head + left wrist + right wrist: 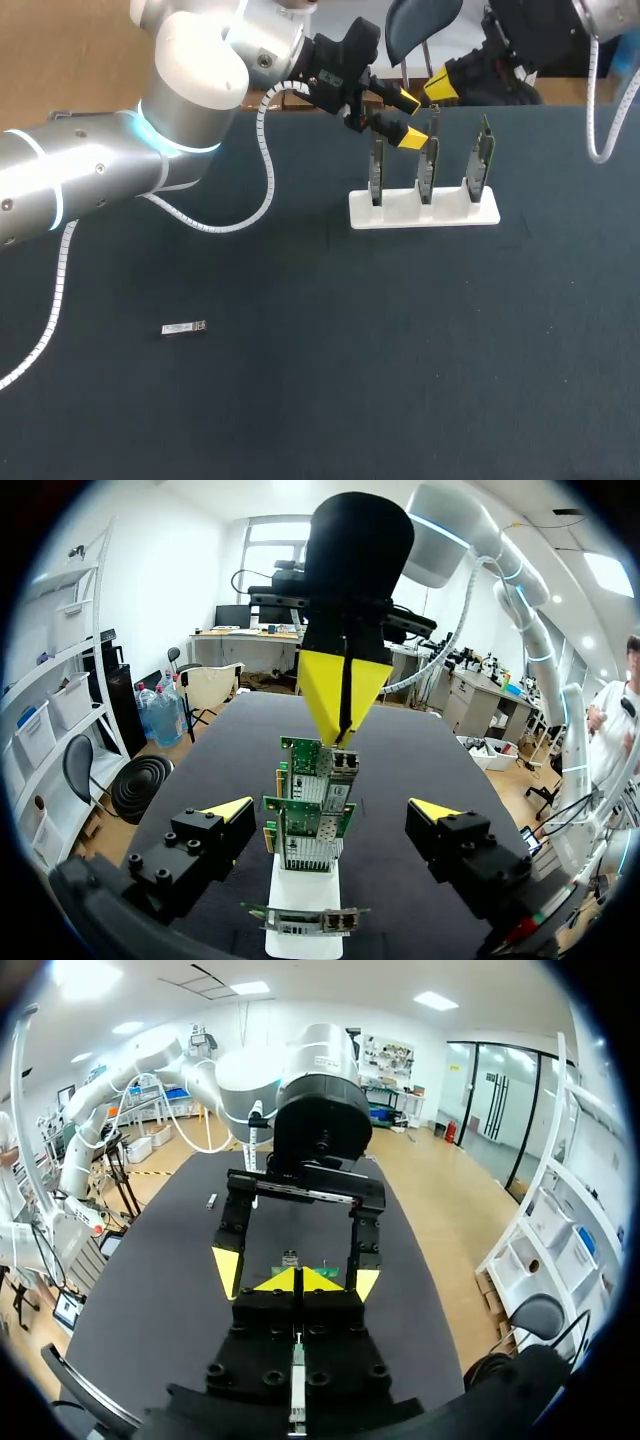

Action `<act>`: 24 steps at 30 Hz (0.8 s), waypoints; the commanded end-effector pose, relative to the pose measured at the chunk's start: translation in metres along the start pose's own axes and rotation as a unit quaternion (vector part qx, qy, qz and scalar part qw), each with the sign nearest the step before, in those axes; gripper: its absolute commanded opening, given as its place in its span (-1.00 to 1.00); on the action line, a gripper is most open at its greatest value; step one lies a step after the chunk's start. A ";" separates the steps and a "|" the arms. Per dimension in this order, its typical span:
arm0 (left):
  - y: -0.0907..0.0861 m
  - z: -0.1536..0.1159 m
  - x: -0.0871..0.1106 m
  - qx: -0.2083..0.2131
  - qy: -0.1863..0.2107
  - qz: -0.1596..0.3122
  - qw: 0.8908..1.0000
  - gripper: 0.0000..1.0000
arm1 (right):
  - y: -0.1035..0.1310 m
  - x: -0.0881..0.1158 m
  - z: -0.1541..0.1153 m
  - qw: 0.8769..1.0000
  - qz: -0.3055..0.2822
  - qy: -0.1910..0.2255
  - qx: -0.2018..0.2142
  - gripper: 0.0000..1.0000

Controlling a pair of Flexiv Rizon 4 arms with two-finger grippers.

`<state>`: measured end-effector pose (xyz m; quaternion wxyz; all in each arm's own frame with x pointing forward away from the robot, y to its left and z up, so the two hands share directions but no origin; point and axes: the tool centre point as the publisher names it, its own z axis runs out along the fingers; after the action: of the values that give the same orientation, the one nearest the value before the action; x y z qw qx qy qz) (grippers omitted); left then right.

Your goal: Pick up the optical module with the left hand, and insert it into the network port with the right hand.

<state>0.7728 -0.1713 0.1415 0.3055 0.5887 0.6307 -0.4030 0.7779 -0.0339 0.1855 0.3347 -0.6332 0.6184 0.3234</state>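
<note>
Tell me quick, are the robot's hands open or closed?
Left gripper: open, holding nothing.
Right gripper: closed, nothing seen between its tips.

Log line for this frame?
optical module on table, untouched | left jaws open, by card rack | right jaws shut, near rack

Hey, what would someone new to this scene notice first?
First, the big left arm and the right arm meeting over a white stand of three upright circuit cards at the far side of the table; the left's jaws stand wide open, the right's shut. Then the small optical module, lying alone on the dark table nearer the left.
</note>
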 end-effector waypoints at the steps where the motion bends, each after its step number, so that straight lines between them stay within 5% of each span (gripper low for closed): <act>1: 0.002 0.000 -0.001 0.002 0.001 0.000 1.000 1.00 | 0.000 0.002 0.001 1.000 0.002 0.000 0.001 -1.00; 24: 0.002 0.000 -0.001 0.002 0.001 0.000 1.000 1.00 | 0.005 0.028 0.013 0.999 0.045 0.012 -0.008 -1.00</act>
<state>0.7728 -0.1713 0.1415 0.3055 0.5887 0.6307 -0.4030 0.7722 -0.0406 0.1583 0.3089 -0.6111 0.6479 0.3338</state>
